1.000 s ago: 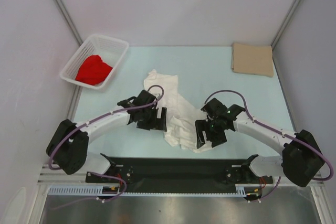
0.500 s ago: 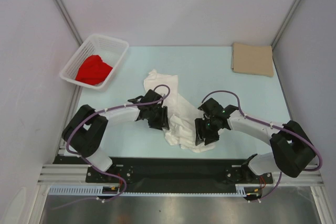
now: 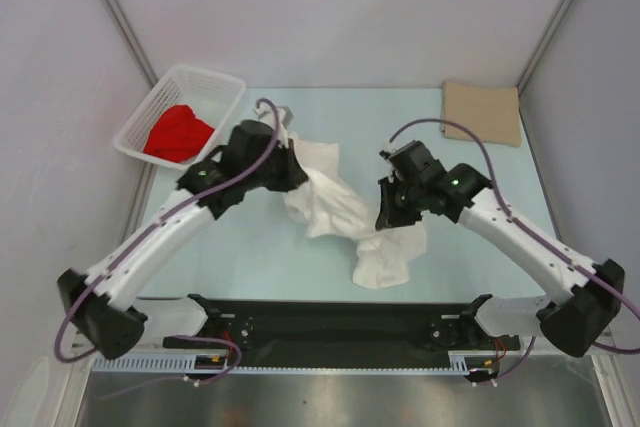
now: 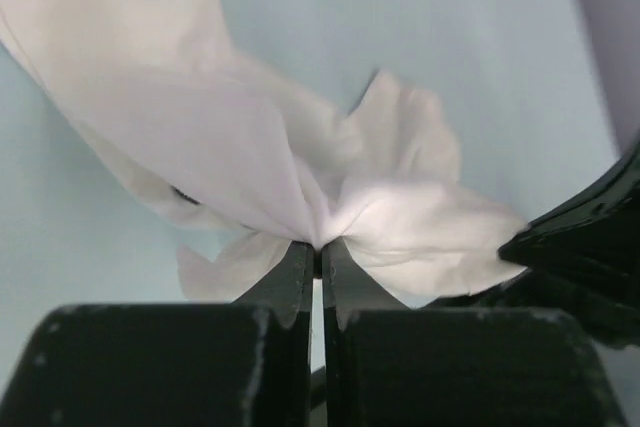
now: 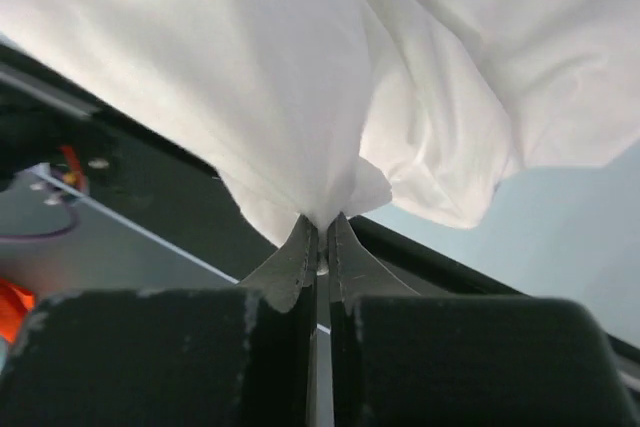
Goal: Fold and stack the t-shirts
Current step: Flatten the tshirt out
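Note:
The white t-shirt (image 3: 335, 205) hangs bunched between both arms above the pale blue table. My left gripper (image 3: 292, 173) is shut on a pinch of its cloth (image 4: 250, 137) at the left. My right gripper (image 3: 387, 215) is shut on another pinch (image 5: 330, 97) at the right, and a loose end (image 3: 383, 262) droops to the table below it. The tan t-shirt (image 3: 482, 113) lies as a flat rectangle at the back right corner. The red t-shirt (image 3: 178, 134) sits crumpled in the basket.
A white lattice basket (image 3: 213, 84) stands at the back left, against the wall. Grey walls close in the table on three sides. A black rail (image 3: 340, 322) runs along the near edge between the arm bases.
Both grippers closed on the white shirt and rose, pulling it up off the table and toward the back. The left arm stretched out far from its base; the shirt now hangs between them.

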`<state>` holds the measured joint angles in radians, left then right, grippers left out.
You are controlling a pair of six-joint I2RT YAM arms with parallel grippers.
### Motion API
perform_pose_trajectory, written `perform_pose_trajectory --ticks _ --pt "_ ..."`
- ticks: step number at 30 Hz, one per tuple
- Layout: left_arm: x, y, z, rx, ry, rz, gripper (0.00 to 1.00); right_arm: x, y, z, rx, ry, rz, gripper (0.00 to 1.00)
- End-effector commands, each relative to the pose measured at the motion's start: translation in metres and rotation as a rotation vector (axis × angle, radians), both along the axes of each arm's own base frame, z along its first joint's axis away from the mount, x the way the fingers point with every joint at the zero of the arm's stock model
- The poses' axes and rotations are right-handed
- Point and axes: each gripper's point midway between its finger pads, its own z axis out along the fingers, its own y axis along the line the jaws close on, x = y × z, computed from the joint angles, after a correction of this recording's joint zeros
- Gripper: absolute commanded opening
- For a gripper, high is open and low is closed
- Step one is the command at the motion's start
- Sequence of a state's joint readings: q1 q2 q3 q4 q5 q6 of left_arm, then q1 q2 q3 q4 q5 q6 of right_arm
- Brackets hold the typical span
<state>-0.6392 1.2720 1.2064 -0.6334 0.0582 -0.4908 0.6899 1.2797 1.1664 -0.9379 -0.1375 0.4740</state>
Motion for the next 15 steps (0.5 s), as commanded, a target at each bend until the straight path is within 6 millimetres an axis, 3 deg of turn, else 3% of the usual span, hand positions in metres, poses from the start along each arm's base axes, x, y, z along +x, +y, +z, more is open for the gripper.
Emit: perform_pose_trajectory --ticks 1,2,4,6,7,10,12,15 --pt "-0.005 0.035 0.122 -0.076 -0.298 0.084 0.00 -0.014 -0.011 0.066 0.015 -0.111 0.036 0.00" --pt "-0.008 0.041 0.140 -0.096 -0.339 0.095 0.00 -0.019 -0.003 0.092 0.071 -0.157 0.072 0.00" --pt "-0.023 0.055 0.193 -0.167 -0.461 0.107 0.00 -0.030 0.007 0.119 0.145 -0.192 0.128 0.00" --pt "-0.035 0.069 0.228 -0.211 -0.562 0.122 0.00 -0.051 0.026 0.162 0.279 -0.248 0.234 0.00" --pt "-0.050 0.083 0.258 -0.258 -0.639 0.137 0.00 -0.060 0.032 0.176 0.321 -0.268 0.278 0.00" --pt "-0.076 0.116 0.310 -0.315 -0.789 0.196 0.00 -0.088 0.041 0.236 0.496 -0.351 0.367 0.00" --pt "-0.083 0.128 0.329 -0.316 -0.841 0.216 0.00 -0.092 0.036 0.265 0.569 -0.409 0.360 0.00" --pt "-0.091 0.132 0.359 -0.342 -0.892 0.203 0.00 -0.086 0.035 0.276 0.590 -0.437 0.310 0.00"
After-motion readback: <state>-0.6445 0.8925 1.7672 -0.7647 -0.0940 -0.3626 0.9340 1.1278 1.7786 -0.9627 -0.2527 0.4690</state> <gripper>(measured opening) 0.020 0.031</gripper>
